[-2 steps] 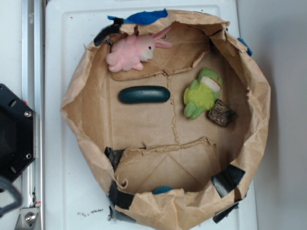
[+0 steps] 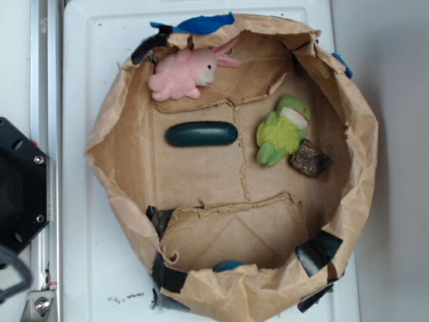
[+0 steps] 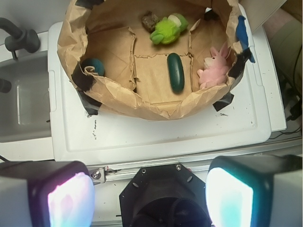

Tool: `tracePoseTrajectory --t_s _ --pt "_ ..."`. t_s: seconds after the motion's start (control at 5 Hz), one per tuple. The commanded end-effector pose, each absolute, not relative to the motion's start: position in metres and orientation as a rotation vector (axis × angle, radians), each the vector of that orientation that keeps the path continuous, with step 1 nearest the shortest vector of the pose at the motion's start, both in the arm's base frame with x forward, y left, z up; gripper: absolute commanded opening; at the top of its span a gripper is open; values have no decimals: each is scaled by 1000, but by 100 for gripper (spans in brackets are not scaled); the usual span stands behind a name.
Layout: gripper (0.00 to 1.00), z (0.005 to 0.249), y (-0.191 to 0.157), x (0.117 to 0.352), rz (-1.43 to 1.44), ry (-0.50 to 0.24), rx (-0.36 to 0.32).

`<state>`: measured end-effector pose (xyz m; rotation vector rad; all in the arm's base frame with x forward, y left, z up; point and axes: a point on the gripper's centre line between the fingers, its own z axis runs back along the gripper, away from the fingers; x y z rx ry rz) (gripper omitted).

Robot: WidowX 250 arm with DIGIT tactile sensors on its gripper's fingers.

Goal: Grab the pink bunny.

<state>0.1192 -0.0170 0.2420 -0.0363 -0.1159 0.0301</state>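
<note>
The pink bunny lies on its side at the upper left inside a brown paper basin; its ears point right. In the wrist view the pink bunny rests against the basin's right wall. My gripper is open, its two pale pads wide apart with nothing between them. It hovers over the black robot base, well short of the basin and far from the bunny. In the exterior view the gripper itself is out of frame.
Inside the basin lie a dark green oblong object, a lime-green plush, a dark brown lump and a blue ball under a flap. The basin sits on a white tray. A metal rail runs along the left.
</note>
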Motion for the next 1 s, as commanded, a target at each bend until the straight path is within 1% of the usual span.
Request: tracePoseTrajectory --t_s 0.0,0.2,0.4,0.6,0.8 --pt "100 222 6 184 75 -144 20" --pt "100 215 29 216 140 -152 15" --pt "100 196 45 237 212 -137 18" --pt "100 176 44 235 287 -142 21" --pt "100 155 29 237 453 -121 23"
